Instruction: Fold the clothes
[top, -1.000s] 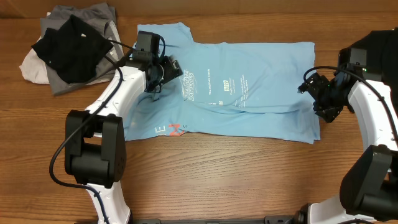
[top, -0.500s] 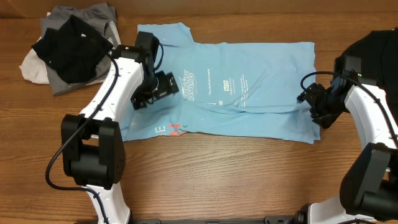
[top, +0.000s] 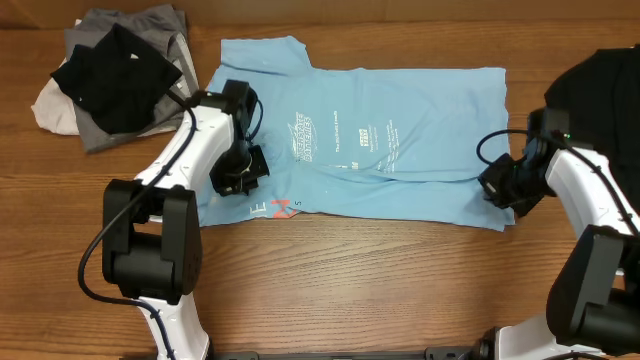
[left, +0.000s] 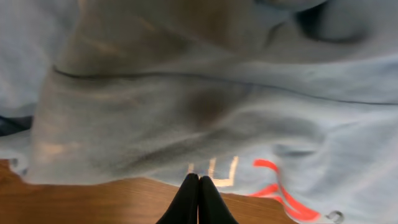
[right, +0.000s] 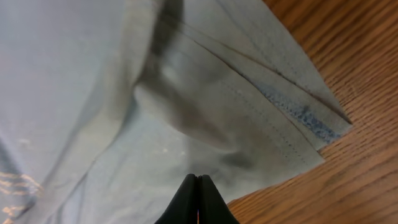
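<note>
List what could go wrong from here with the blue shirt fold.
1. Left gripper and right gripper are shut at the blue T-shirt's near edge; no cloth appears caught, so a lift may come up empty.
2. At the right corner several hem layers are stacked; the pinch may take only some, skewing the fold.

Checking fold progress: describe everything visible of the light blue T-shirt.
The light blue T-shirt is soft thin cloth with white lettering and a red mark by its near edge. It lies spread, wrinkled, partly doubled over itself on the wooden table. The left gripper and right gripper, both shut, hover above the cloth close to that near edge.
</note>
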